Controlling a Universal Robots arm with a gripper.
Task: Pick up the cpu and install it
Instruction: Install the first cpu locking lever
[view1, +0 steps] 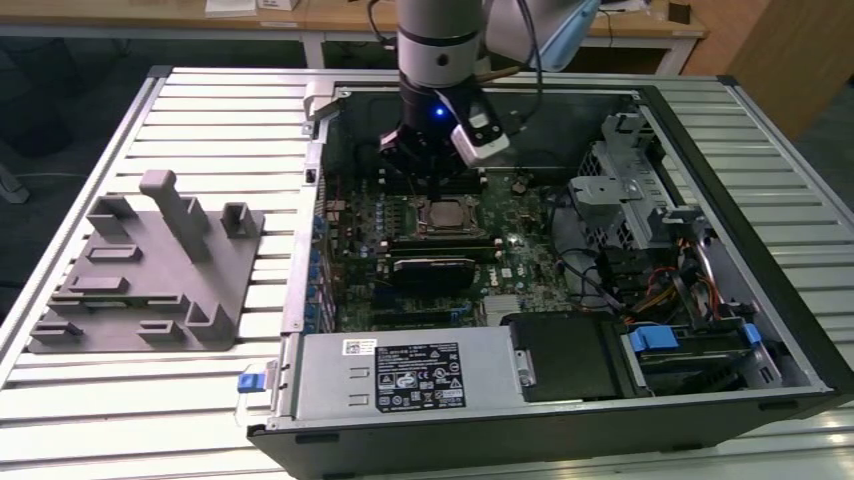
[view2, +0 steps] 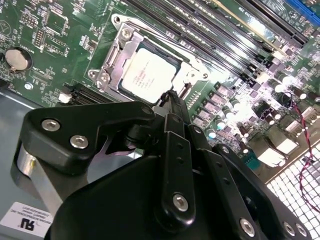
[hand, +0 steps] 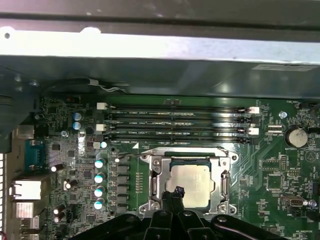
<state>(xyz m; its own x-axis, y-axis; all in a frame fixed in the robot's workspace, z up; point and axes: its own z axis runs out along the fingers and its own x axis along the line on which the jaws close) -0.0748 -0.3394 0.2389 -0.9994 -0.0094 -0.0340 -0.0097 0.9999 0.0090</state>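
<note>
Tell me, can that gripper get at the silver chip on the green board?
Probably yes. The gripper hangs just over the edge of the cpu, the computer case is open on top, and nothing stands between them.

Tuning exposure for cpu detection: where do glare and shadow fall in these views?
First wrist view: the cpu lid shines evenly, the case rail is washed out. Second wrist view: glare whitens the components; the tool is dark. Exterior view: the motherboard lies in the case's shadow; a blue light glows.
</note>
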